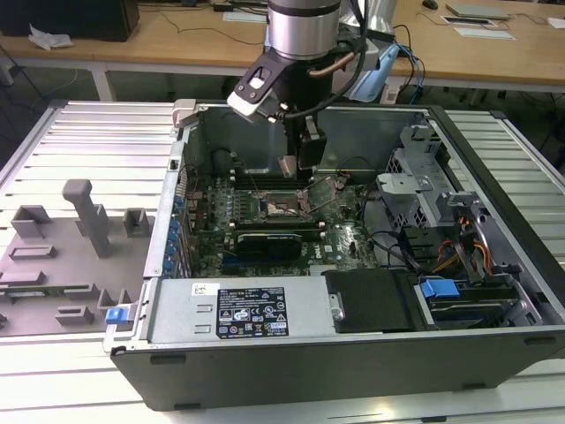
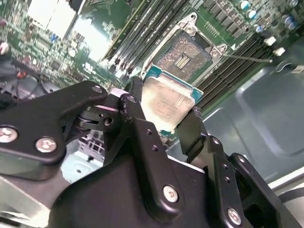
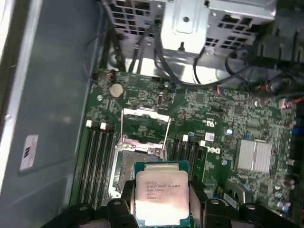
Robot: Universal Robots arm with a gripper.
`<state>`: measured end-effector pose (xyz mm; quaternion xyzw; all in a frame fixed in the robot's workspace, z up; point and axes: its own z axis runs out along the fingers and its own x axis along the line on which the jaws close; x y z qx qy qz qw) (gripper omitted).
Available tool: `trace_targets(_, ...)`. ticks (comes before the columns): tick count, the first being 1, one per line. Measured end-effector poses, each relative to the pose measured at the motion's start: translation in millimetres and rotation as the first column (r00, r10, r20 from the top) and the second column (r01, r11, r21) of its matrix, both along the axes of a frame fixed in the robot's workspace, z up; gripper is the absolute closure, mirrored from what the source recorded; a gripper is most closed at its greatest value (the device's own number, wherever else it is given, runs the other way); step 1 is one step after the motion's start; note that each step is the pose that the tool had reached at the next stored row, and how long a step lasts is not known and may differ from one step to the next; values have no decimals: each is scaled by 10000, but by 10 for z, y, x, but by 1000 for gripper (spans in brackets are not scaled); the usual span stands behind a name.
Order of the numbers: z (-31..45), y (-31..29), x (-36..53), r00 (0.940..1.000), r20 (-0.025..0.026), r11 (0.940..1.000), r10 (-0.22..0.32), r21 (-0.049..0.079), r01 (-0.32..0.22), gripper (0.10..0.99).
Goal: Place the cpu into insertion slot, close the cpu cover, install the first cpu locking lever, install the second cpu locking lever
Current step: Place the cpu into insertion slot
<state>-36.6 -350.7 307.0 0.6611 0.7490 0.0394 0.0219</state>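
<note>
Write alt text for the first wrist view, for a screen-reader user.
The gripper holds the cpu between its black jaws, silvery top facing the camera, over the open insertion slot on a green motherboard. The cpu cover stands swung open beyond the slot, with black memory slots on both sides.

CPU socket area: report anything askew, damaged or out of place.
Nothing stands out. The cpu sits square between the shut jaws, held above the insertion slot, which lies open. The cpu cover is swung up clear of it, and no bent or broken parts show.
</note>
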Motion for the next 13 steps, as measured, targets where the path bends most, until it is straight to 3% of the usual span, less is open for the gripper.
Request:
trace_targets(6,-136,10,-1,9979,-2,9979,-650,0,650,545)
trace_targets(13,-326,40,-7,9977,-3,9977,-677,-1,677,545)
